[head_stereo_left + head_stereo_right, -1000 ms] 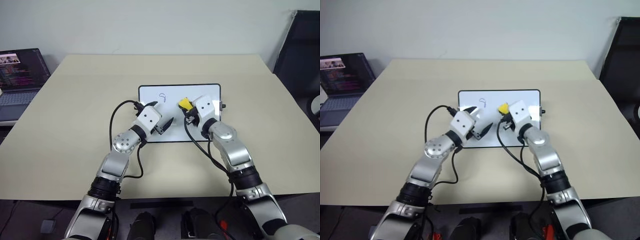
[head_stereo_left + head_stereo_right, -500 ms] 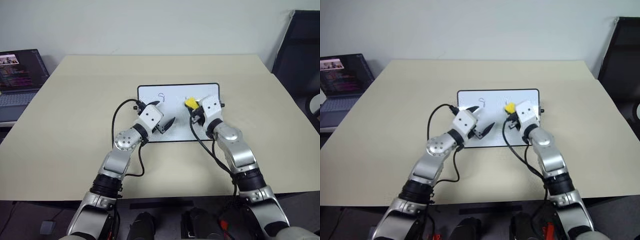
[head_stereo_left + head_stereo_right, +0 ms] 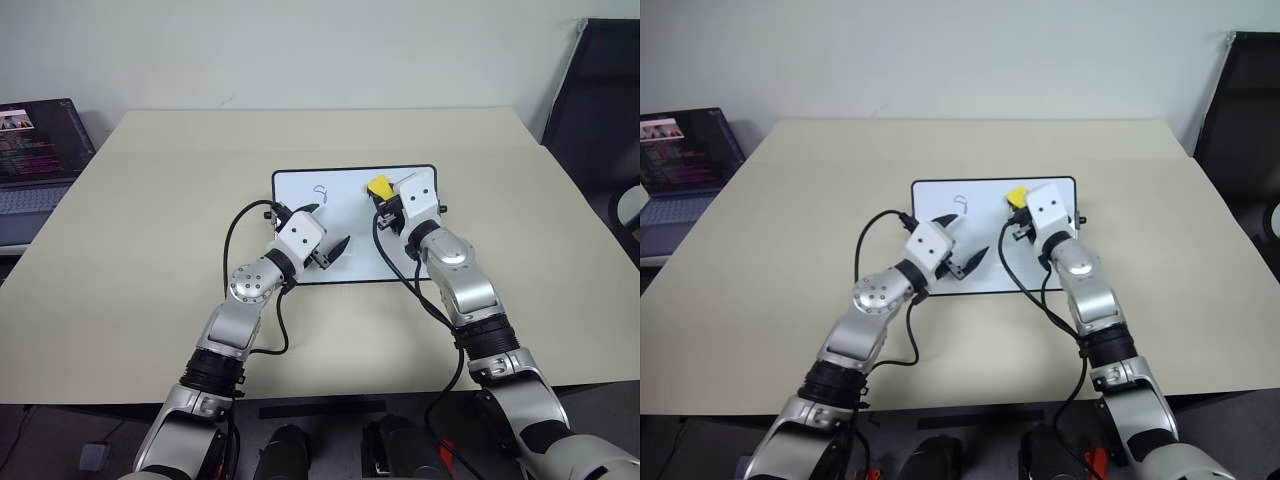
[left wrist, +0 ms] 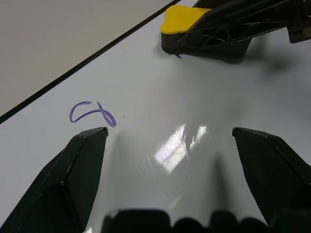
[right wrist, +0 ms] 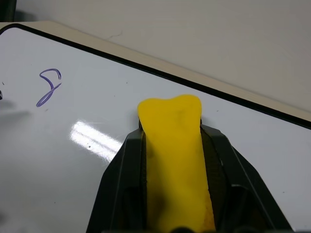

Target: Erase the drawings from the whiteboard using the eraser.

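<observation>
The whiteboard (image 3: 352,245) lies flat at the middle of the beige table. One of the drawings, a small purple loop (image 3: 320,190), sits near the board's far left; it shows as a loop (image 4: 92,112) in the left wrist view. My right gripper (image 3: 386,201) is shut on the yellow eraser (image 3: 379,186), which rests near the board's far edge. A tiny purple stroke (image 4: 176,56) peeks from under the eraser (image 4: 182,19). My left gripper (image 3: 324,228) hovers open over the board's left half, holding nothing. In the right wrist view the eraser (image 5: 172,145) fills the jaws.
An open laptop (image 3: 40,150) stands at the table's far left corner. A dark chair (image 3: 600,100) is beyond the right edge. Black cables loop from both wrists over the board's near edge.
My right gripper has carried the eraser away from me, up the board toward its far edge. The left arm has stayed where it was.
</observation>
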### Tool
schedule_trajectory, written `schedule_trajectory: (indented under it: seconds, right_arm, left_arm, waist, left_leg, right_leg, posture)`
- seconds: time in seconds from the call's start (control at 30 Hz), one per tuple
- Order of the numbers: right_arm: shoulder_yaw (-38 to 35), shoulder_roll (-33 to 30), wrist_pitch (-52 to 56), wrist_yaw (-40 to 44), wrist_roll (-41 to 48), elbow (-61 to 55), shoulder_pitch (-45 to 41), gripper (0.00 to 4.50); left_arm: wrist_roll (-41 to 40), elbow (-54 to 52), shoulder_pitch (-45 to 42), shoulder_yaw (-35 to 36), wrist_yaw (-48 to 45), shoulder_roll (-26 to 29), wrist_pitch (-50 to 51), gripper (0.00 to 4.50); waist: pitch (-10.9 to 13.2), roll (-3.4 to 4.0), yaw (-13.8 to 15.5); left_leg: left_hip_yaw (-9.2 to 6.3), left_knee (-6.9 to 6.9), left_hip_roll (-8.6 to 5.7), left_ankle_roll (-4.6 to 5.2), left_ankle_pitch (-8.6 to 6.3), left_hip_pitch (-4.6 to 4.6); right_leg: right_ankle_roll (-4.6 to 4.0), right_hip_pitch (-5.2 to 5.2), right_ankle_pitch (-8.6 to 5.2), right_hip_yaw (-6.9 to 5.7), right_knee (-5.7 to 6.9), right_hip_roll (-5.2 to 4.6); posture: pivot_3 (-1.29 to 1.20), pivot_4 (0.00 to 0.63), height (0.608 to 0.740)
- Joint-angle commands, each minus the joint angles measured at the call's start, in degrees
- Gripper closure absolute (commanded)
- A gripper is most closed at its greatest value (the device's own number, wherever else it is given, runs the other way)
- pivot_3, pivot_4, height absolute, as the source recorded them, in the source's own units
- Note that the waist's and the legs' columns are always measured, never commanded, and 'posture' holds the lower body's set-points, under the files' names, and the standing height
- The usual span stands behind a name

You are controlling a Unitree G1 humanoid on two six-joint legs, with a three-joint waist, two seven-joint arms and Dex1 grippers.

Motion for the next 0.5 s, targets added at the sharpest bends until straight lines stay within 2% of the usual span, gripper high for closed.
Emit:
schedule_trajectory:
  seconds: [0.03,0.27,0.5]
  right_arm:
    - [1.78,-0.4,2.6,1.25,-1.0,-2.66,3.09,3.33]
    - [3.03,-0.84,5.79,2.76,-1.56,-8.46,8.24,3.33]
    - [1.64,-2.75,6.65,2.94,-1.56,-9.83,9.03,3.33]
  left_arm:
    - [-0.14,-3.16,0.05,1.09,0.41,0.42,-0.04,0.0]
    - [-1.05,-2.81,-0.12,2.17,1.2,0.2,0.77,0.0]
    - [-0.87,-2.77,0.21,2.04,0.76,0.18,0.69,0.0]
  waist:
    - [0.0,0.0,0.04]
    - [0.0,0.0,0.03]
    - [0.0,0.0,0.17]
  left_leg:
    - [0.0,0.0,0.0,0.0,0.0,0.0]
    - [-0.01,0.01,0.0,0.0,0.0,0.01]
    - [-0.01,0.01,-0.03,0.0,0.0,0.0]
  right_leg:
    - [0.0,0.0,0.0,0.0,0.0,0.0]
    - [0.0,0.02,0.0,-0.01,-0.02,0.0]
    - [0.01,0.03,0.0,-0.02,-0.05,-0.01]
  posture:
    - [0.0,0.15,0.74]
    - [0.0,0.15,0.74]
    - [0.0,0.15,0.74]
